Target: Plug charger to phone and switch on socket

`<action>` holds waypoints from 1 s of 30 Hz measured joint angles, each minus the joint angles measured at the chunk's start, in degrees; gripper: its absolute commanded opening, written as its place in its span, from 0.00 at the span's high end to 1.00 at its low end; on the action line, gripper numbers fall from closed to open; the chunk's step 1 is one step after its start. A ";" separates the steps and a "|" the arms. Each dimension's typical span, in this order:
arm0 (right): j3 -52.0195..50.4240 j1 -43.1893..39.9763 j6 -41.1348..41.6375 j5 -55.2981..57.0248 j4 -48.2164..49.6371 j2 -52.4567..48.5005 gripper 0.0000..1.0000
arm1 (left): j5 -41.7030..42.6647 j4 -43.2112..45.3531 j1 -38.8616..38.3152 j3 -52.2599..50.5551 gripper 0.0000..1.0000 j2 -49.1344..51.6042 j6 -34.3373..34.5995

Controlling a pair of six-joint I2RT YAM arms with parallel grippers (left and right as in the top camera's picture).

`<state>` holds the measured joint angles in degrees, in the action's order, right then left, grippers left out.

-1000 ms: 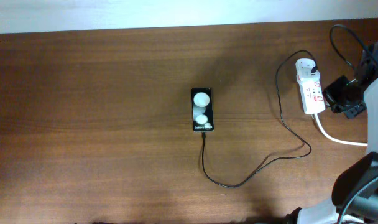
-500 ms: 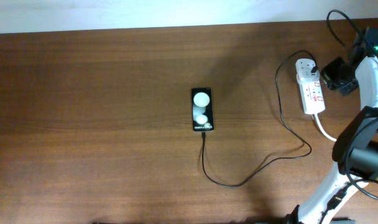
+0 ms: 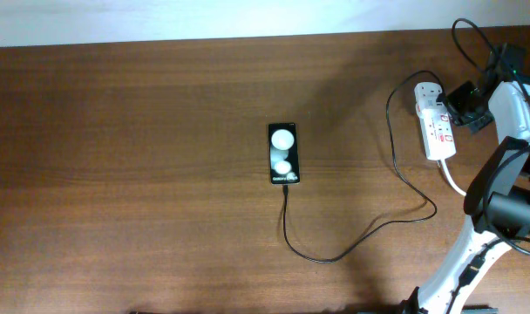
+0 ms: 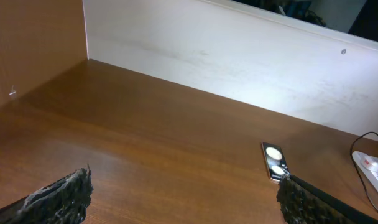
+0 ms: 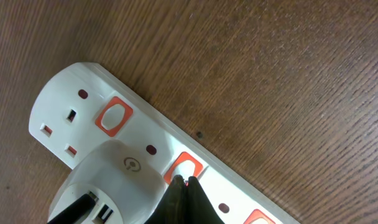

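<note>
The phone (image 3: 282, 153) lies flat mid-table, face up with two white spots; it also shows in the left wrist view (image 4: 274, 160). The charger cable (image 3: 335, 256) runs from the phone's near end, loops right and goes up to a white adapter (image 5: 114, 180) seated in the socket (image 3: 436, 126). In the right wrist view the socket (image 5: 139, 127) is a white strip with red-framed switches. My right gripper (image 5: 184, 182) is shut, its tips touching the switch (image 5: 188, 167) beside the adapter; it sits at the strip's right side (image 3: 461, 103). My left gripper (image 4: 186, 185) is open and empty, held high off the table's near side.
A thick white cord (image 3: 464, 188) leaves the socket's near end toward the right edge. A white wall (image 4: 239, 56) borders the table's far side. The right forearm and its black cables (image 3: 500, 201) reach in at the right edge.
My right gripper has moved along the socket toward its far end, from beside the strip's near half to the switch next to the adapter. Phone and cable have not moved.
</note>
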<state>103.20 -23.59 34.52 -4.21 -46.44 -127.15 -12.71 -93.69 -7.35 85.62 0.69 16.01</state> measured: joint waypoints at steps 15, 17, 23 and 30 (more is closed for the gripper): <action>1.66 -0.28 -1.73 -6.29 -3.45 -3.17 0.96 | 0.00 0.00 0.00 0.00 0.01 0.00 0.00; 0.96 -0.52 -2.71 -6.36 -9.22 -0.66 0.96 | 0.00 0.04 0.00 0.00 0.01 0.00 0.00; 0.94 -0.76 -6.25 -6.51 -14.32 33.05 0.96 | 0.00 -0.02 0.00 0.00 0.01 -0.02 0.00; 0.90 -0.76 -4.00 -17.38 -4.15 66.05 0.96 | 0.00 -2.99 0.00 0.00 0.01 -0.02 0.00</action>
<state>104.09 -24.36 30.52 -21.58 -50.59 -61.10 -12.71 -96.68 -7.35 85.62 0.67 16.01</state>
